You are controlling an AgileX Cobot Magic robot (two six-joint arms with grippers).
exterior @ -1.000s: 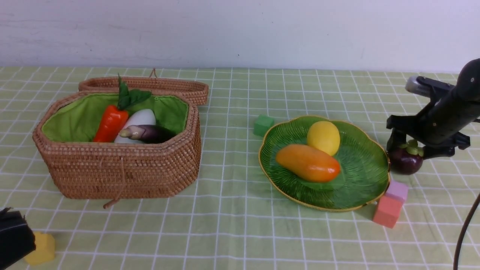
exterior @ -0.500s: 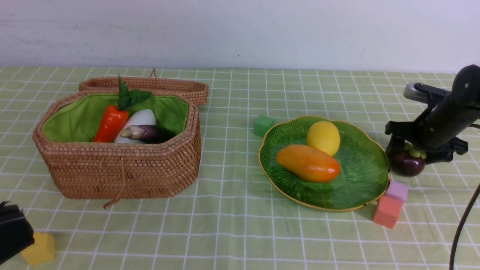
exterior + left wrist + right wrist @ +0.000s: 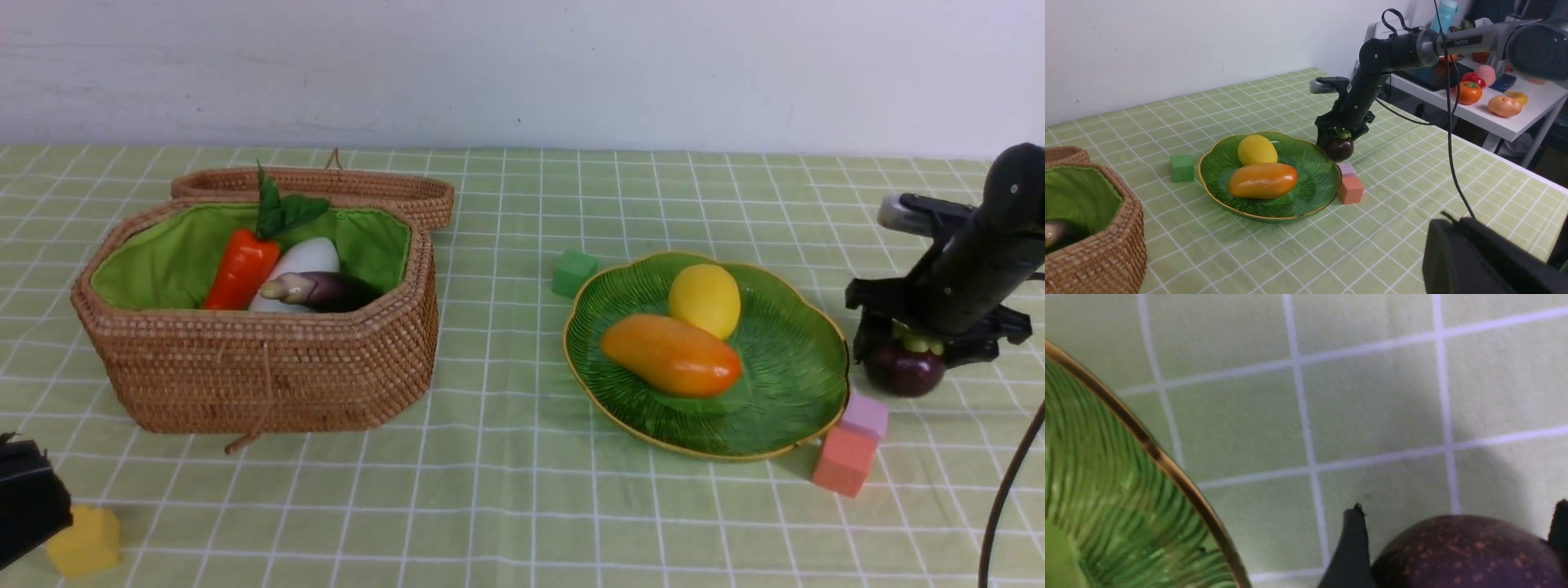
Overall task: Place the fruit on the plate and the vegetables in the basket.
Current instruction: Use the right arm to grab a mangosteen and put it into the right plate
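- Bringing the right jaws around the mangosteen (image 3: 1474, 555), with one finger on each side and the jaws wide apart; leaving unclear whether they are gripping it.
- Keeping the mangosteen low over the worktop (image 3: 490, 506), just beside the right-hand rim of the green leaf-shaped plate (image 3: 784, 384); being unable to tell whether it is touching the cloth.
- Holding the left jaws closed, high above the worktop.
- Bearing the lemon (image 3: 704, 300) and the mango (image 3: 671, 356) on the plate, side by side.
- Containing the carrot (image 3: 242, 269), the white radish (image 3: 306, 261) and the eggplant (image 3: 326, 291) in the green-lined wicker basket (image 3: 269, 376), with the eggplant lying across the radish.
- Standing near the plate's rim: the green foam cube (image 3: 575, 273), the pink foam cube (image 3: 865, 416) and the red foam cube (image 3: 845, 460).
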